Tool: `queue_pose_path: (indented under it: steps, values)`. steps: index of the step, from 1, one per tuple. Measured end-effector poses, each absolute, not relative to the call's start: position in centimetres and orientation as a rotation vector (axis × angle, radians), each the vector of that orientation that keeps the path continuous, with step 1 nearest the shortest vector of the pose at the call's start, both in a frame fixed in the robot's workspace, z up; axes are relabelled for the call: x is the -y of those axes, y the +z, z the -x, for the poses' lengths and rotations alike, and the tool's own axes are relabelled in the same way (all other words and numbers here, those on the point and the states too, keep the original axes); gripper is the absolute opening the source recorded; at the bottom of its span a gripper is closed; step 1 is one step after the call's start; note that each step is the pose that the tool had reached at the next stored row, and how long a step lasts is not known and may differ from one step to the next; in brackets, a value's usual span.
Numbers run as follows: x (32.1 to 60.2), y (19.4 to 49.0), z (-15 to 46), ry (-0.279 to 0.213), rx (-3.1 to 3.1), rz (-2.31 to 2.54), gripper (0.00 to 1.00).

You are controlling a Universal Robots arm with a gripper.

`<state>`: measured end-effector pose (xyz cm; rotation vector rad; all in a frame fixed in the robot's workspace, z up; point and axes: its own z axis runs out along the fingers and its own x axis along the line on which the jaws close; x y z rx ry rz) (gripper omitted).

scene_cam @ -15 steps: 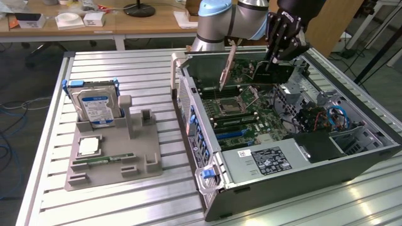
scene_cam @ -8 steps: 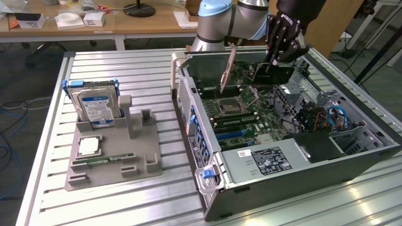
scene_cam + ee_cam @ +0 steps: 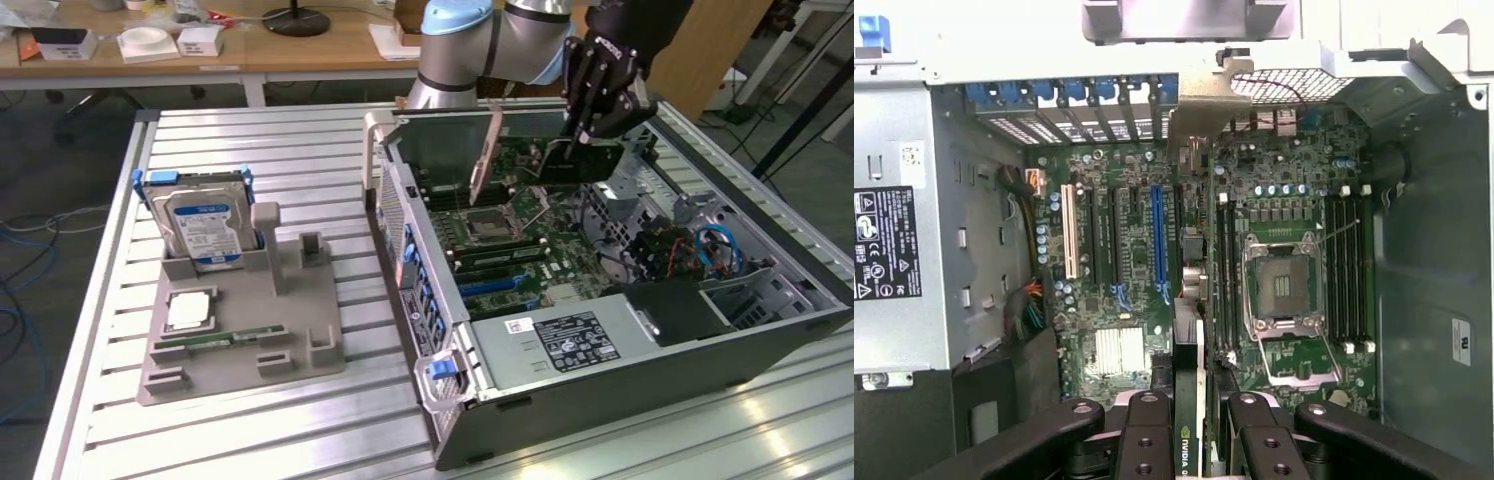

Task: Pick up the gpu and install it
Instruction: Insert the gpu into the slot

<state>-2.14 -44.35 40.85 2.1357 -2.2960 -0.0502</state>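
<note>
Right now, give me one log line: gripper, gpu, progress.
gripper: shut on gpu | place: inside open computer case, over motherboard | seating: cannot tell

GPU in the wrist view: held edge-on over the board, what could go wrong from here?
1. The gpu hangs edge-on, pinched between the fingers, so it could tilt and miss its slot.
2. Its metal bracket sits close to the blue latches and might catch there.
3. The open CPU socket lies right beside the card; a slip could strike it.
</note>
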Motion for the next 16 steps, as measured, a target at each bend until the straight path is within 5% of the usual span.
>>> queue_pose_path:
  steps: [16]
  values:
    - [45.4,38.3,2.2,-0.048,2.279,-2.154,0.26]
